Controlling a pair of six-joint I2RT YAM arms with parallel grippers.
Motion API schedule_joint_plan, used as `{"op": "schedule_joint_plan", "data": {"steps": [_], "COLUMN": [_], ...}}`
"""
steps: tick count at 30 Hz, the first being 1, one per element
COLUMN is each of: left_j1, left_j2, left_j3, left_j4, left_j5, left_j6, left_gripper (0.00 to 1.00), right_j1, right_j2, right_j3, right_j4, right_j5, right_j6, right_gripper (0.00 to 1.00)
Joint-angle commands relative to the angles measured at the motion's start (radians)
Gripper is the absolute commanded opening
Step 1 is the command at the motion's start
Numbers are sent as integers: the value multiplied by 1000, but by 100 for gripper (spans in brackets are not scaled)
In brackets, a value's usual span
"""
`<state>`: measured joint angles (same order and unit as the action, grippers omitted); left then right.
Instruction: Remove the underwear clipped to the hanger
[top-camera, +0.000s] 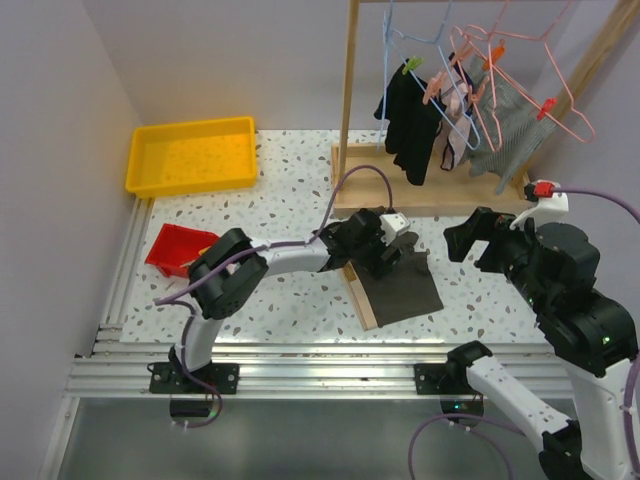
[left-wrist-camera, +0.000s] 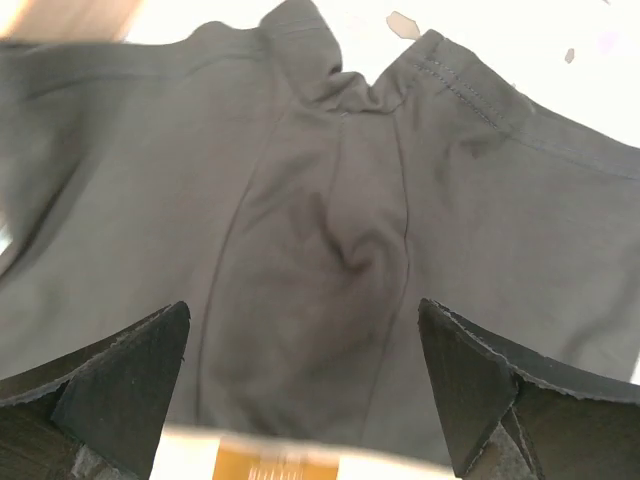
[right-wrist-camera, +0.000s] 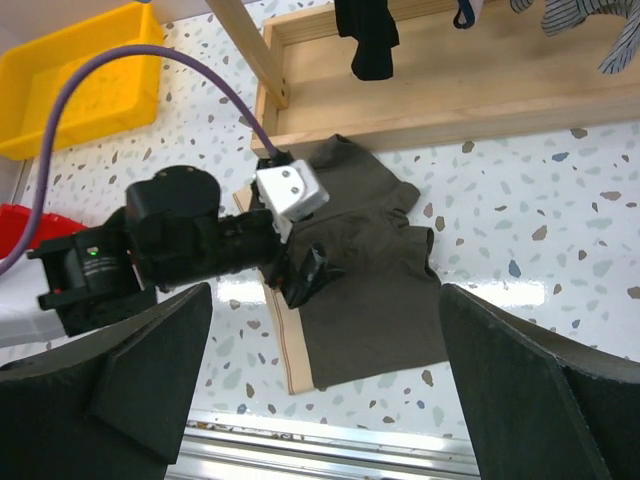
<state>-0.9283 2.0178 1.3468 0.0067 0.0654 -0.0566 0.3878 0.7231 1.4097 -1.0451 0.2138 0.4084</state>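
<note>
- Spreading the left pincer wide, low over the underwear and gripping nothing. Judging from the left wrist view, moving in to grab rather than letting go or smoothing, with both fingers apart over wrinkled cloth.
- Lying flat on the desk just in front of the rack, tan waistband along the left side. Being off any hanger, probably counting as already removed.
- Holding the right pincer open and empty too, raised well apart to the right, likely staying out of the left arm's way while watching from above.
- Hanging at the back: more garments clipped on the hangers. Possibly calling for more unclipping, though too small to tell which are underwear.
- Sitting at the left, well apart from the cloth: a yellow tray and a red bin, perhaps meant for drop-off.
- Risking a snag or a dragged corner on moving in with a finger catching the fabric.
</note>
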Motion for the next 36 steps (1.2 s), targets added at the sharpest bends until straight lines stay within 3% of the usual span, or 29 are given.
{"op": "schedule_joint_plan", "data": {"steps": [1,8,11,14,17,18,20,23,26,29,33,36], "left_j1": [-21,-37,-40,-41,-38,-38,-38,-38,-29,18,238,429], "left_j2": [59,108,160,190,179,165,142,30,-230,-376,-578,-633], "left_j3": [75,101,124,104,71,65,31,-64,-190,-250,-262,-233], "left_j4": [59,21,-46,-71,-83,-91,-108,-103,-114,-196,-315,-340], "left_j5": [-44,4,13,24,25,24,16,-22,-134,-177,-151,-108], "left_j6": [93,120,113,97,64,64,10,-52,-115,-176,-258,-259], "left_gripper": [100,97,90,72,41,22,0,0,0,0,0,0], "right_j1": [3,2,3,2,2,3,3,2,2,2,3,3], "right_j2": [-7,9,13,21,19,19,13,6,-8,-22,-39,-34], "right_j3": [8,0,-5,-2,-2,-2,-5,-9,-23,-50,-83,-95], "right_j4": [-20,-13,0,7,8,8,8,4,-6,-16,-15,-13], "right_j5": [-13,-11,-16,-24,-27,-27,-30,-34,-45,-56,-83,-100], "right_j6": [15,6,7,7,9,12,13,26,32,44,72,81], "right_gripper": [99,99,99,99,98,98,98,97,96,95,94,93]}}
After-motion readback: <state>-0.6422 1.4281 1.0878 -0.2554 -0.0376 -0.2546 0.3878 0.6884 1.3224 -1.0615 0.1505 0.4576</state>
